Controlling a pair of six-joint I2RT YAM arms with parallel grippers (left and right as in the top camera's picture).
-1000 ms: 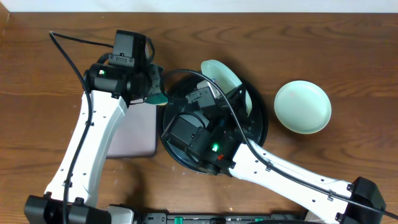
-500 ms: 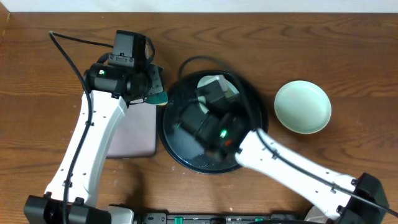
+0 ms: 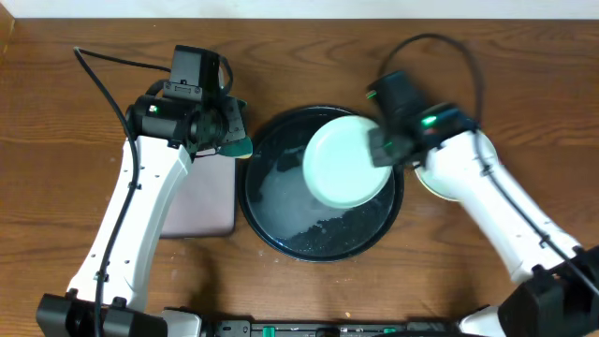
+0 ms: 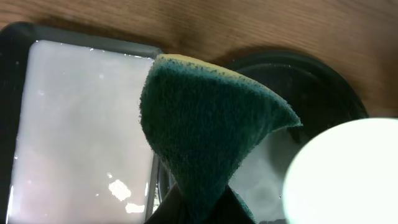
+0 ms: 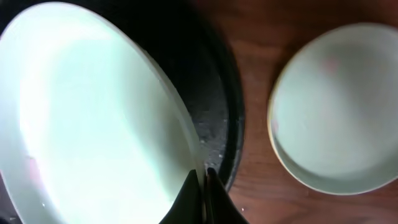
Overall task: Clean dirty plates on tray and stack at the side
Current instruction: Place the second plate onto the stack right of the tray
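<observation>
My right gripper (image 3: 379,150) is shut on the rim of a pale mint plate (image 3: 344,161) and holds it tilted over the right half of the round black tray (image 3: 281,225). In the right wrist view its fingers (image 5: 204,180) pinch the plate (image 5: 93,112) just inside the tray rim (image 5: 233,124). Another mint plate (image 5: 342,106) lies on the wood to the right, a yellowish edge under it; in the overhead view it (image 3: 430,184) is mostly hidden by my right arm. My left gripper (image 3: 227,131) is shut on a green sponge (image 4: 205,124) at the tray's left edge.
A rectangular grey tray with a black rim (image 3: 201,201) lies left of the round tray, under my left arm; it also shows in the left wrist view (image 4: 81,124). The black tray's floor (image 3: 309,229) is wet with pale specks. Cables run above both arms.
My right arm has swung from over the tray's middle to the right, carrying the mint plate to the tray's right side. The left arm and sponge have not moved.
</observation>
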